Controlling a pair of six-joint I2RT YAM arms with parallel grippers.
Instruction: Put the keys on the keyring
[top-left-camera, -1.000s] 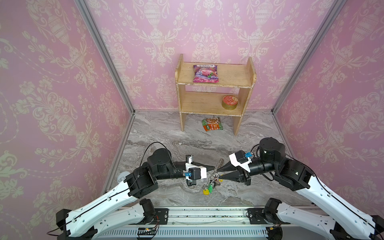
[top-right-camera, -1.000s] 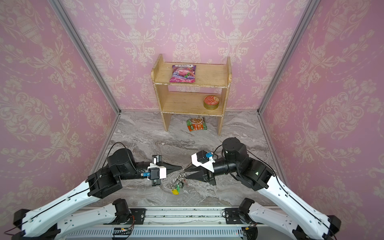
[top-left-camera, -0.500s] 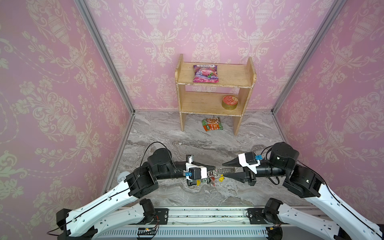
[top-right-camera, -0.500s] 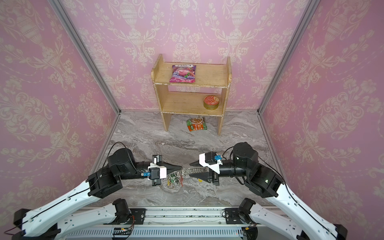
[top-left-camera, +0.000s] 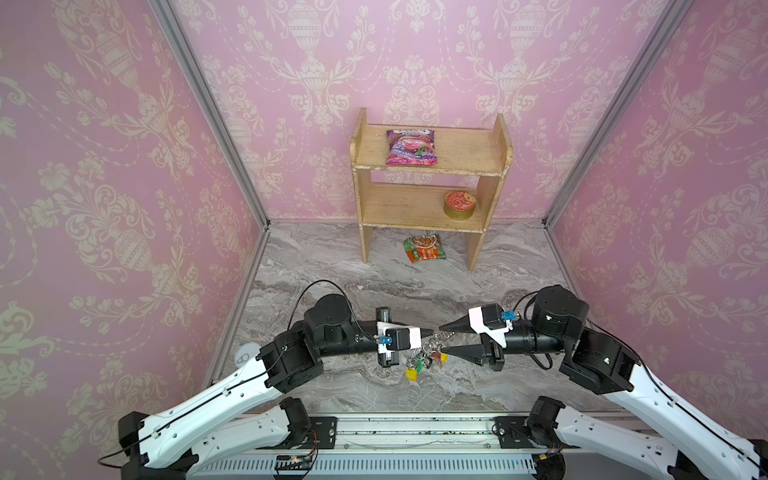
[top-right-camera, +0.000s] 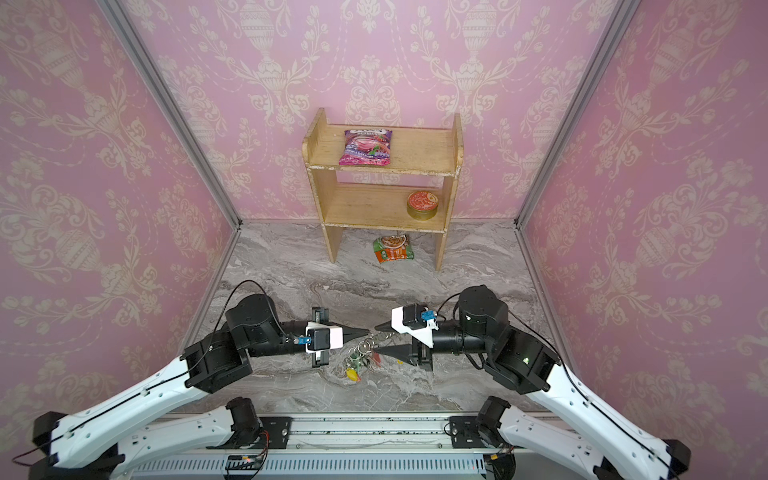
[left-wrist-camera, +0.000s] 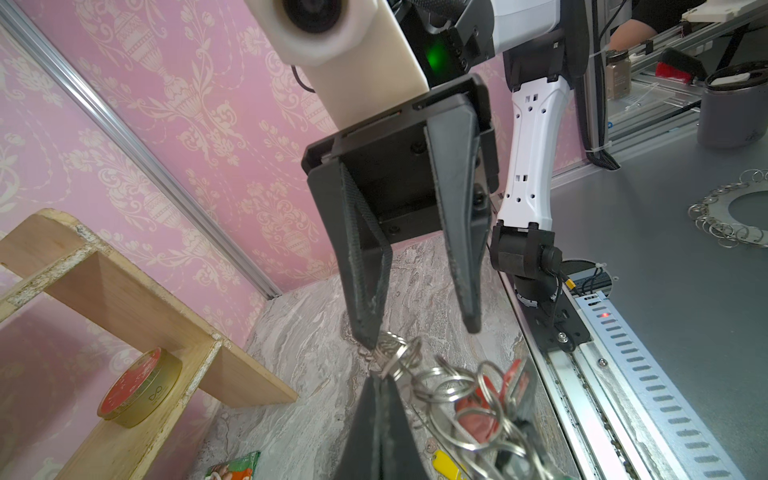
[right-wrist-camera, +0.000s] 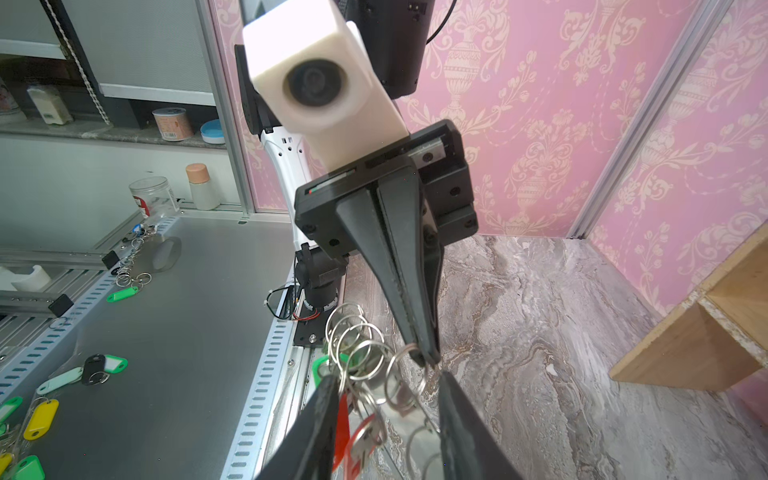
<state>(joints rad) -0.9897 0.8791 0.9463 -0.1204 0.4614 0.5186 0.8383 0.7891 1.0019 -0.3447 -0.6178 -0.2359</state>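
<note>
We see the flat grey keyring hoop lined with silver loops (left-wrist-camera: 718, 200) cut off at the left wrist view's edge; we cannot count the bunched silver keys (top-left-camera: 420, 362).

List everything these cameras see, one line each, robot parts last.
shelf unit: one, pale wood, at the back
snack bag: one, pink, top shelf
tin: one, gold with red lid, lower shelf
packet: one, green-orange, under the shelf unit
ring cluster: one, silver, front centre
keys: at least three, yellow, green, red tags, on the cluster
keyring: one, grey hoop, on the grey bench outside
loose tags: several, green, yellow, same bench
left pincer: one, black, shut on the ring cluster
right pincer: one, black, open, beside the cluster
</note>
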